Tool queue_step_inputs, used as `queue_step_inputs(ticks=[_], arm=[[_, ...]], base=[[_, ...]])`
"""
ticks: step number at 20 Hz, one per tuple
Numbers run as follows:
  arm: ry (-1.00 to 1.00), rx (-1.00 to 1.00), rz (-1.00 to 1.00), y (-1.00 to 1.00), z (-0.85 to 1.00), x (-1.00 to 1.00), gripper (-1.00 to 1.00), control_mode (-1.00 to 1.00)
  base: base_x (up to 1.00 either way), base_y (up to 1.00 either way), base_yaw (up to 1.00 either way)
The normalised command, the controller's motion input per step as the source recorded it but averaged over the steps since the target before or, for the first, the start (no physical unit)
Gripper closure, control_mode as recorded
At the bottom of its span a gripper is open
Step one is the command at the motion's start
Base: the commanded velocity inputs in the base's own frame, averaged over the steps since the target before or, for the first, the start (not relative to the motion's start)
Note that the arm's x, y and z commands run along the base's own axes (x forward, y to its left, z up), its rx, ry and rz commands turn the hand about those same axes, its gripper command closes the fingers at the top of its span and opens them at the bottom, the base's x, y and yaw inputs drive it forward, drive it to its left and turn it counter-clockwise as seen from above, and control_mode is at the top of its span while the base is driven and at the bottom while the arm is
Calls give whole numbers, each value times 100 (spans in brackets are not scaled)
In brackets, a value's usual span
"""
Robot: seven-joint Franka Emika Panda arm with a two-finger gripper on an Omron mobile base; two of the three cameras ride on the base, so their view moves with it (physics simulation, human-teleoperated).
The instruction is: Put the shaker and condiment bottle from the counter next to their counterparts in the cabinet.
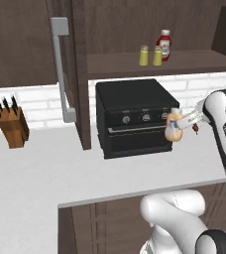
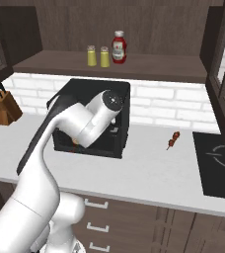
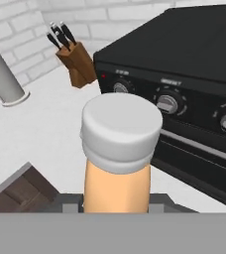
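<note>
The gripper [image 1: 180, 124] was clamped on the condiment bottle [image 1: 174, 128], holding it in the air before the black oven [image 1: 132, 116], above the counter [image 1: 45, 168]. In the open cabinet [image 1: 184, 62], on its shelf, two shakers [image 1: 150, 56] stood side by side beside the red bottle [image 1: 164, 44].

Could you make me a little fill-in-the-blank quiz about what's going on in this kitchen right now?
1. The end effector is shut on the peach-orange condiment bottle, lifted in front of the black ____.
2. On the cabinet shelf, ____ yellow-olive shakers stand beside the red bottle.
3. The bottle's cap is ____ in color.
4. The knife block stands on the ____.

Missing words: oven; two; white; counter
</note>
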Motion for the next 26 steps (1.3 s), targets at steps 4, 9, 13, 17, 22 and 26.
queue_step_inputs(ticks=[4,9,13,17,22,26], arm=[[0,0,-15,-29,47,0,100,-100],[0,0,-13,-20,54,0,100,-100],[0,0,-11,-19,53,0,100,-100],[0,0,-9,-22,50,3,100,-100],[-3,0,-7,-18,47,11,100,-100],[-7,-2,-5,-14,40,21,100,-100]], base=[[0,0,0],[0,0,0],[0,0,0],[0,0,0],[0,0,0],[0,0,0]])
